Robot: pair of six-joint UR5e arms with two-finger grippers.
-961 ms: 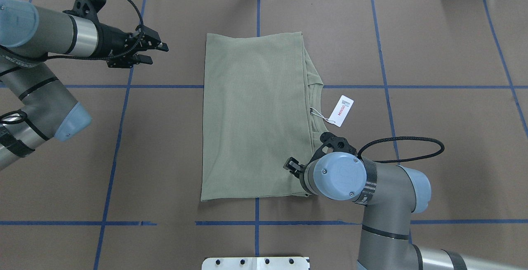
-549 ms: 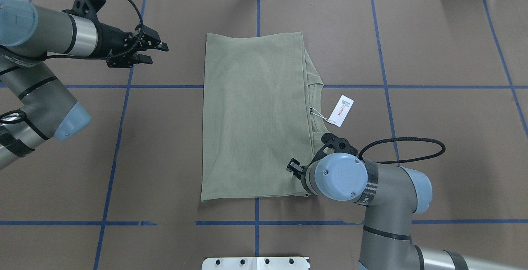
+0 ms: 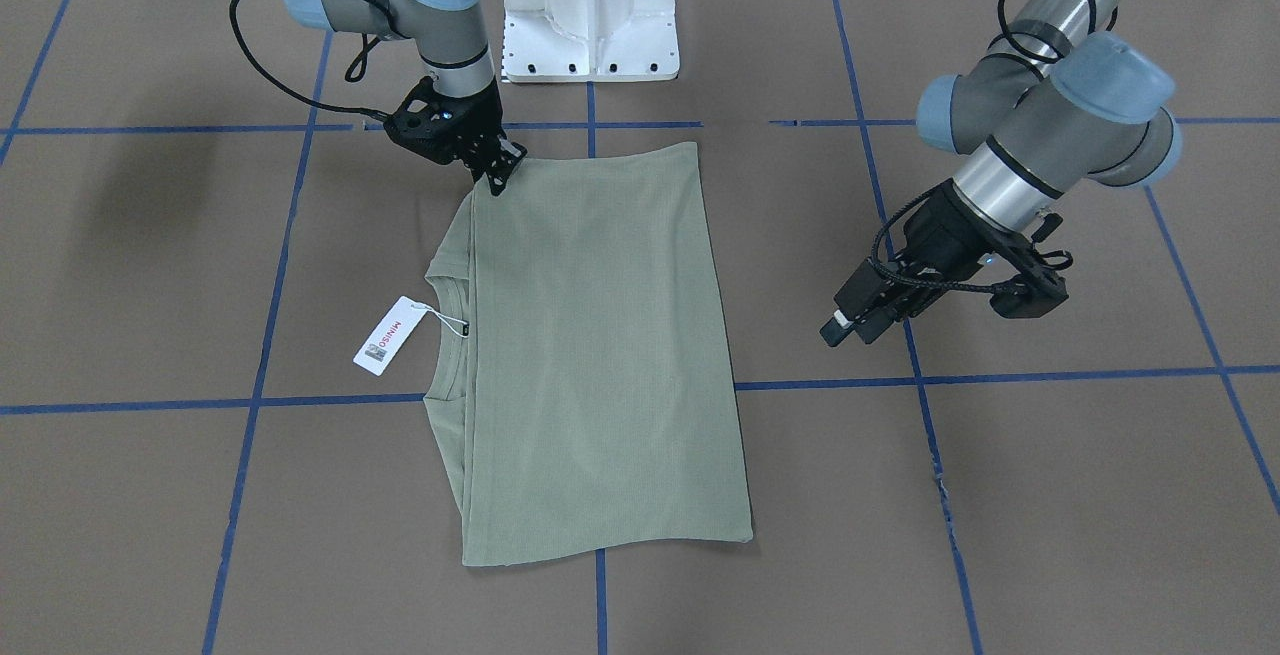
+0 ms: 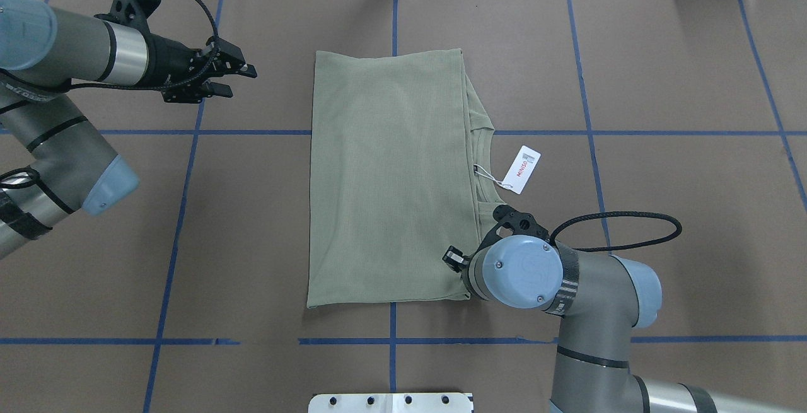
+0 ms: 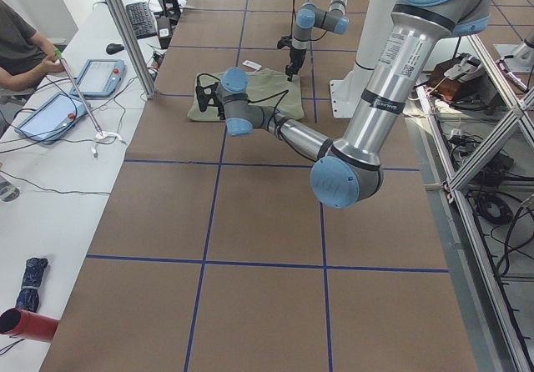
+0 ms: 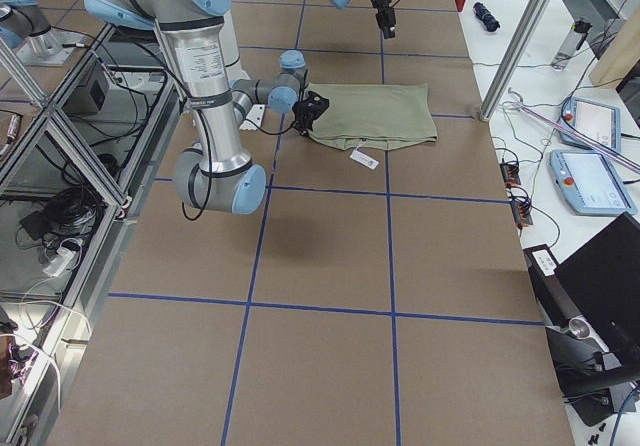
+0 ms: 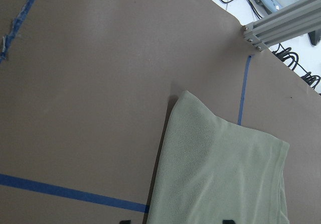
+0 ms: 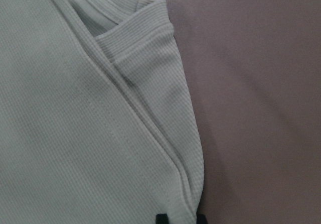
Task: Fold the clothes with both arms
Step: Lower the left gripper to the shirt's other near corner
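The olive-green shirt [image 4: 391, 180] lies folded into a flat rectangle at the table's middle, collar and white hang tag [image 4: 525, 169] on its right side. It also shows in the front view [image 3: 600, 355]. My right gripper [image 4: 452, 259] is down at the shirt's near right corner; in the front view [image 3: 497, 178] its fingers stand together. In the right wrist view [image 8: 180, 218] the tips sit close on either side of the shirt's layered edge [image 8: 185, 148]. My left gripper [image 4: 243, 81] is open and empty, left of the shirt's far left corner and apart from it [image 3: 845, 323].
The table is covered in brown paper with a grid of blue tape lines [image 4: 252, 132]. The white pedestal [image 3: 590, 5] stands at the robot's side of the table. A person [image 5: 21, 47] and tablets sit beyond the far edge.
My right arm has drifted slightly towards the robot's side, its gripper staying at the shirt's near right corner. The left arm and the shirt have hardly moved.
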